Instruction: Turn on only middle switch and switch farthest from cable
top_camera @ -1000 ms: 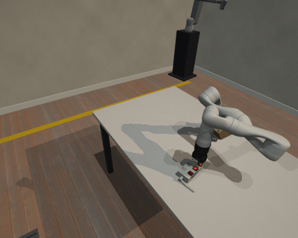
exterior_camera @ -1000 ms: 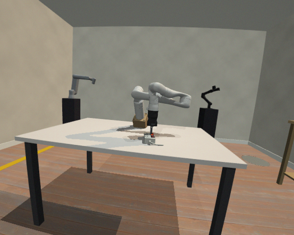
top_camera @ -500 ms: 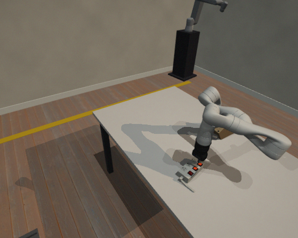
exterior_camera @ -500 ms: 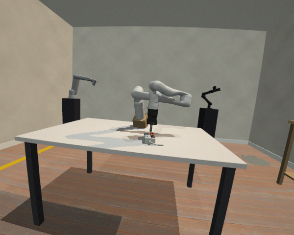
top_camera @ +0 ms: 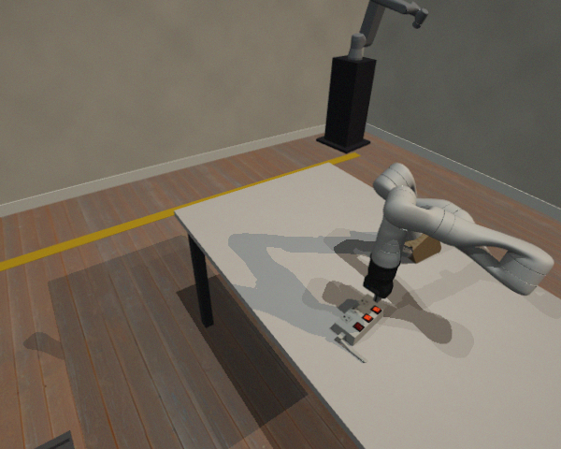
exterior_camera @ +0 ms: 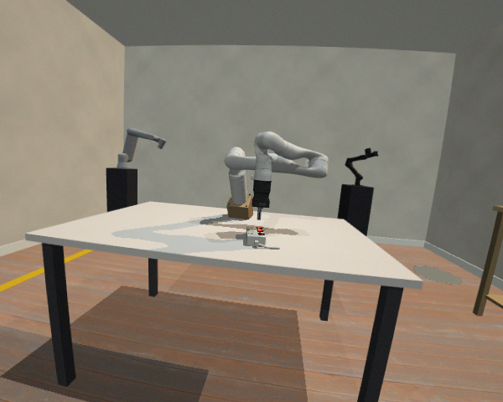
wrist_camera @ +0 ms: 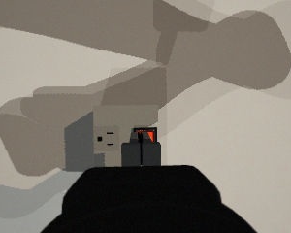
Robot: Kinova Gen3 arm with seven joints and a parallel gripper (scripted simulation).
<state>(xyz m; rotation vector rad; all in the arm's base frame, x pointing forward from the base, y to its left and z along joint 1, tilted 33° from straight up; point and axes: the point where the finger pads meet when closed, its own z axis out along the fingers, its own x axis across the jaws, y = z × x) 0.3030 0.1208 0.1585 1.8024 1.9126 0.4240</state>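
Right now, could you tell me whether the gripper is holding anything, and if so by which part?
Nothing is held. The gripper is shut with its jaws together, just above the far end of the power strip, near the switch farthest from the cable.

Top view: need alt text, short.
A grey robot arm reaches down over a white table, its closed gripper poised at the far switch of a power strip that lies flat near the table's edge. Three red switches show, and the cable trails from the opposite end.
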